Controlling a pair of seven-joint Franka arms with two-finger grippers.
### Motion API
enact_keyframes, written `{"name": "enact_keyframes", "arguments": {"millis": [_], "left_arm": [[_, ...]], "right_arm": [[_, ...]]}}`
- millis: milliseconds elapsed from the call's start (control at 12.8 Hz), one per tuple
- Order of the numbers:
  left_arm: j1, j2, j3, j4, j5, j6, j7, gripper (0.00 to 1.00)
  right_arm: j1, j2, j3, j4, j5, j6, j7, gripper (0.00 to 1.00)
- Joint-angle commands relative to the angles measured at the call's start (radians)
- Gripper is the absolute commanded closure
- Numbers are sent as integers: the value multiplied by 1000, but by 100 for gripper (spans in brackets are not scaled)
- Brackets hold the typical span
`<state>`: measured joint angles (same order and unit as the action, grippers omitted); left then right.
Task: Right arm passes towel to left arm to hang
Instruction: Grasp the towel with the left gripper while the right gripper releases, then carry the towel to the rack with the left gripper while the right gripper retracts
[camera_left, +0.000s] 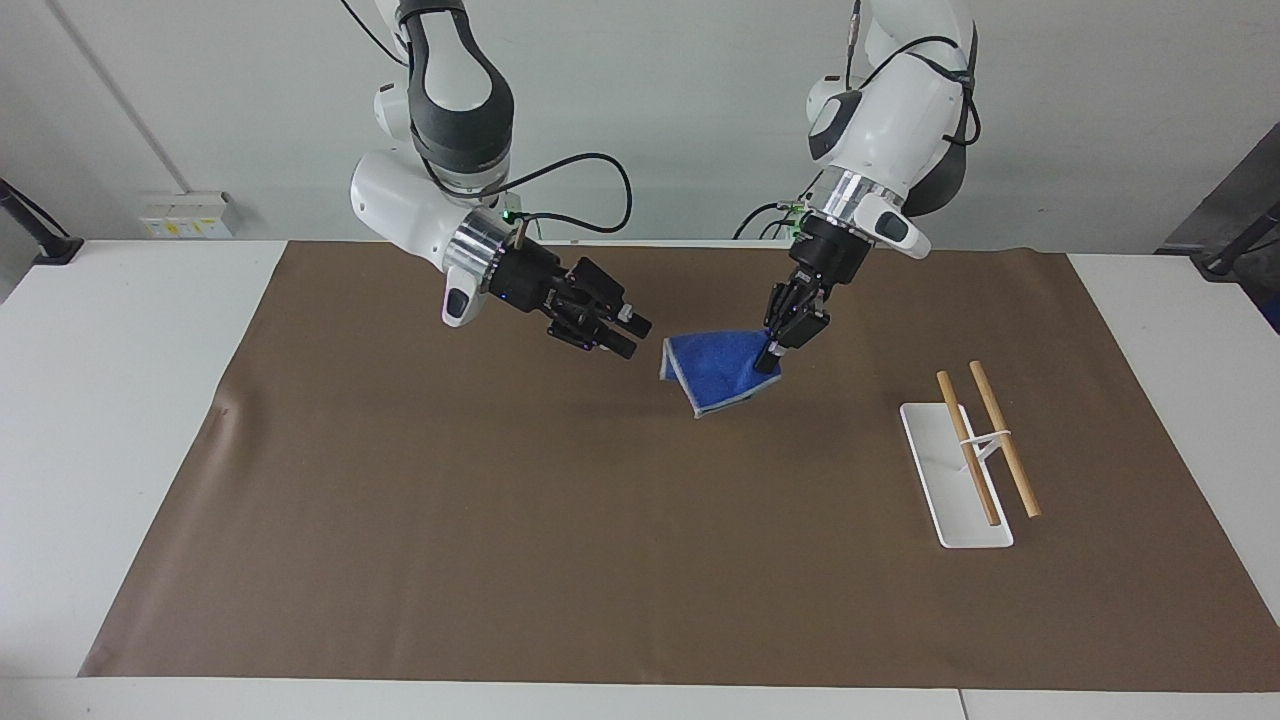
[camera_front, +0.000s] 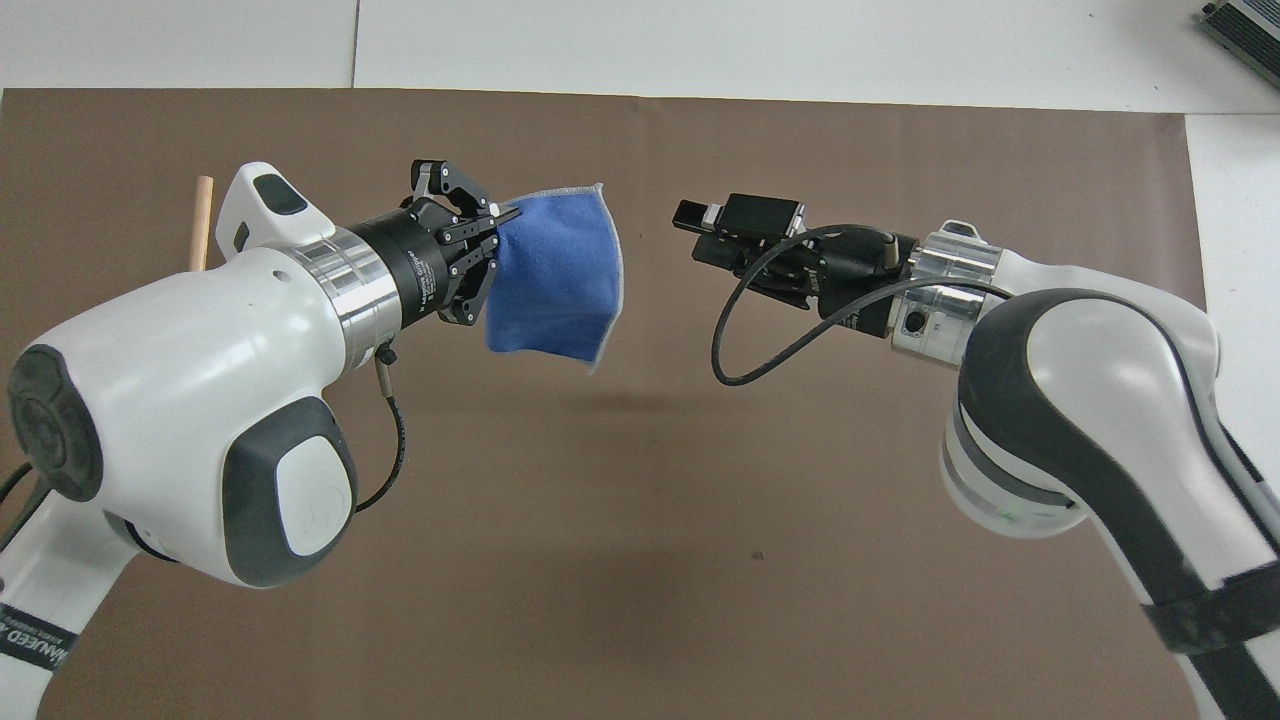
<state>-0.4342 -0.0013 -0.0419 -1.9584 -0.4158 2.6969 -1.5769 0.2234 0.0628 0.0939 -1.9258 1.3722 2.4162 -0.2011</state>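
Facing view: the left gripper (camera_left: 770, 362) is clamped on one corner of the towel (camera_left: 715, 370), which hangs free in the air above the brown mat (camera_left: 500, 560), over the mat's middle strip, toward the edge away from the robots. The blue cloth droops from the gripped corner, its pale edge showing along the lower side. It touches neither the mat nor the rack (camera_left: 965, 465).

The right gripper (camera_left: 625, 335) is in the air just beside the towel and clear of it, with a visible gap between its fingertips and the cloth. Its jaws stand apart and hold nothing.

Overhead view: the left gripper (camera_front: 505, 215) pinches the towel (camera_front: 555, 275) at an upper corner, fingertips together on the cloth. The towel spreads out as a flat panel from the grip. A faint shadow lies on the mat (camera_front: 640, 560) under it. The right gripper (camera_front: 695, 228) points toward the towel across an open gap.

The rack stands on the mat near the corner at the left arm's end, away from the robots. It has a white base plate and two wooden rods lying parallel on a white support. In the overhead view only one rod tip (camera_front: 203, 215) shows past the left arm.
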Motion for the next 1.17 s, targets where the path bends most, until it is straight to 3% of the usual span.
{"name": "enact_keyframes", "arguments": {"millis": [0,156,312,623,857,1091], "left_arm": [[26,15,-6,18,-3,7,120,100],[66,8,-4,10,0,-5,230,100],[110,-2,0,3,76,-5,252,100],[214,-14,0,-39,195,-2,253,100],[294,-16,-1,-68,206,11,322,100],[334,20,-1,-109,206,127,324,100]], "right_arm": [[-50,-12,6,-8,-225,47,58,0],[-82,-12,6,-9,-454,46,126,0],[-102,-15,6,-7,-716,31,247,0],[-105,-34,4,45,-1187,-179,475,0],[-107,-32,4,152,-1321,-386,578,0],[-137,-43,4,241,-1334,-547,588,0]]}}
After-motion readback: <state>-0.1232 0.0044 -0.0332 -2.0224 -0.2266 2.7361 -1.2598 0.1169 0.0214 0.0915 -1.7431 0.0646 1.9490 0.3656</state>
